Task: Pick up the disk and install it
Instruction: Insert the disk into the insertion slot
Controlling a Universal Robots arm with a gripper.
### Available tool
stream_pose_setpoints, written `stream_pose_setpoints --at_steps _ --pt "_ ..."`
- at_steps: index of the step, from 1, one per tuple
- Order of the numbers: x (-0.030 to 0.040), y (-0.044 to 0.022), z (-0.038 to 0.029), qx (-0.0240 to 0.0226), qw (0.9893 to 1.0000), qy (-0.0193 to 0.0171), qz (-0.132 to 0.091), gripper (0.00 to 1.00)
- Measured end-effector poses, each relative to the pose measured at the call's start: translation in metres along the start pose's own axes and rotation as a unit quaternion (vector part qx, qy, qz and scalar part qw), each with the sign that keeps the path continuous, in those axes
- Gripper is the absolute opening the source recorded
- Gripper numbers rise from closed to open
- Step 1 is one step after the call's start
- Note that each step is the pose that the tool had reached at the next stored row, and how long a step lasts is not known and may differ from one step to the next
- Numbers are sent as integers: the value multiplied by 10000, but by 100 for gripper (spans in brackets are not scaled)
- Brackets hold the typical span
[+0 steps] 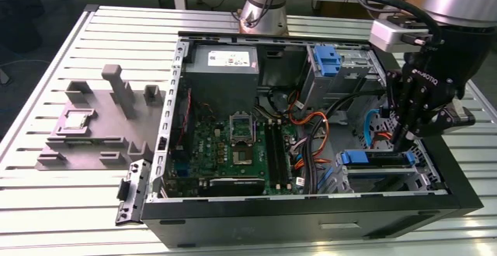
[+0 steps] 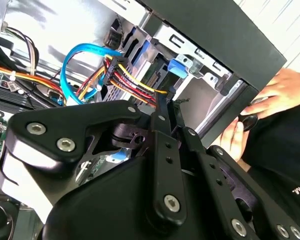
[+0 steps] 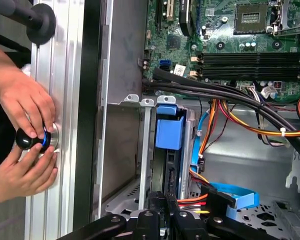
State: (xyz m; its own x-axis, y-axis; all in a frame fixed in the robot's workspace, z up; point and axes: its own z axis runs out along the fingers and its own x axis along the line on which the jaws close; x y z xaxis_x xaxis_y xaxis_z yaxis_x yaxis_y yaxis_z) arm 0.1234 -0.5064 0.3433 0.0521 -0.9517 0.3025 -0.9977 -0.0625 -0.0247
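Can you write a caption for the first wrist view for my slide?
The tool sits at the disk in the computer case bay while a person's hands hold a knob.

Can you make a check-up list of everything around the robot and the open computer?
Surface: slatted metal table, open computer case lying on it.
Job's things: disk in its blue carrier, standing edge-up in the drive bay by the case wall.
Clutter: grey fixture block on the table, beside the case.
Grippers: gripper low over the drive bay, right at the disk.
Cables: orange, red and blue cables run beside the bay.
Surroundings: a person's hands on a black knob at the table edge.
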Motion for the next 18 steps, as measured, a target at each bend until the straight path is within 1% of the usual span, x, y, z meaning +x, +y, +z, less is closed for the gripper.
stream_pose_setpoints --at_steps 7,8,9,10,12,14,15,16,18 --pt "9 -57 9 -5 10000 -7 18 17" --pt "10 -62 11 -5 10000 -15 22 17" --pt "10 -62 12 -5 10000 -44 26 17" --pt "10 -61 13 -3 9999 -107 30 17" --pt "10 -62 15 6 9996 -293 40 17" --pt "13 -61 16 13 9989 -473 52 17" --pt "20 -61 21 16 9985 -538 56 17" --pt "33 -60 28 18 9983 -572 58 17" --pt "60 -58 40 18 9981 -609 66 17"
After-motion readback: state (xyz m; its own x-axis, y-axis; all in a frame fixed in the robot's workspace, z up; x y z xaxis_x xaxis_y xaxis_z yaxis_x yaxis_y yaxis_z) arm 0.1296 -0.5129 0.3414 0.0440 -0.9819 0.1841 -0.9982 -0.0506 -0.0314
